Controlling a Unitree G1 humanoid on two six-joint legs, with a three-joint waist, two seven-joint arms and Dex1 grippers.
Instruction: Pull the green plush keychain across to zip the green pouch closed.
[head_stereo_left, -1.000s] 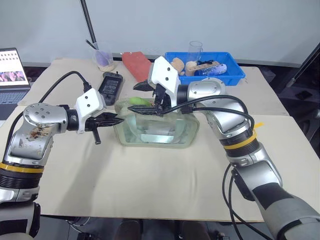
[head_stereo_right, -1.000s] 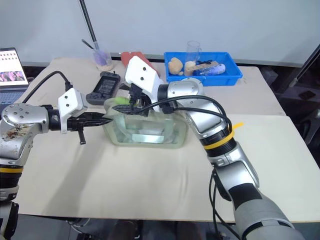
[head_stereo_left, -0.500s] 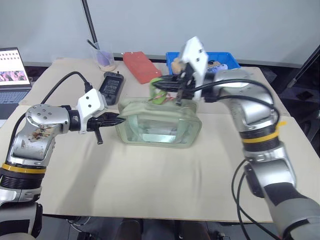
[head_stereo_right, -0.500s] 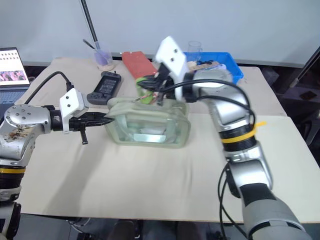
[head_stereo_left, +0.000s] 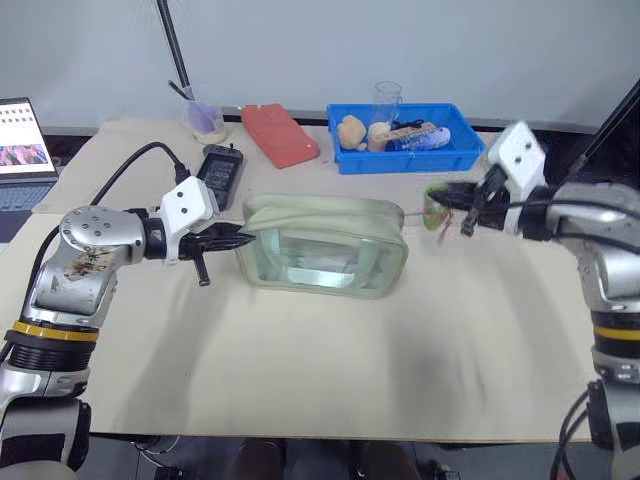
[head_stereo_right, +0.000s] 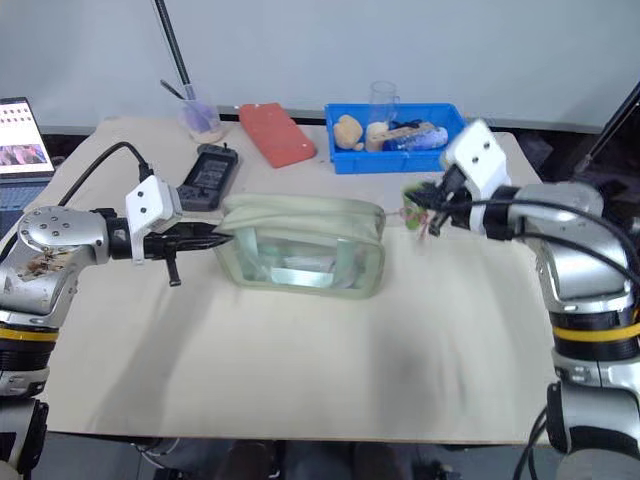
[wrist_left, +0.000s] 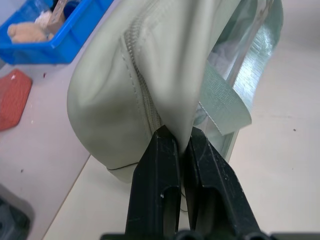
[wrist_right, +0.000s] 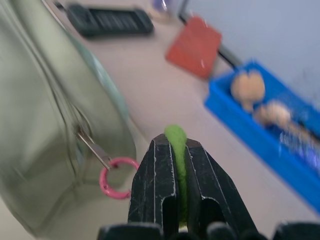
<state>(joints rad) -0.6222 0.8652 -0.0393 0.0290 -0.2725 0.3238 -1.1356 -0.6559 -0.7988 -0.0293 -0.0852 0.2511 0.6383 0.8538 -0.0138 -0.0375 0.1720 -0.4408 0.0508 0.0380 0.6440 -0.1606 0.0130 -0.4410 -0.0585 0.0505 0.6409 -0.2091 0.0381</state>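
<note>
Green plush keychain sits pinched between the right gripper fingers, off the right end of the green pouch, pink ring linking it to the zipper pull. Left gripper fingers clamp the pouch's fabric at its left end. Pouch lies mid-table. Behind it: blue tray with small items and a clear cup, red pad, black remote, laptop at far left. Nothing stands between the pouch and the grippers.
</note>
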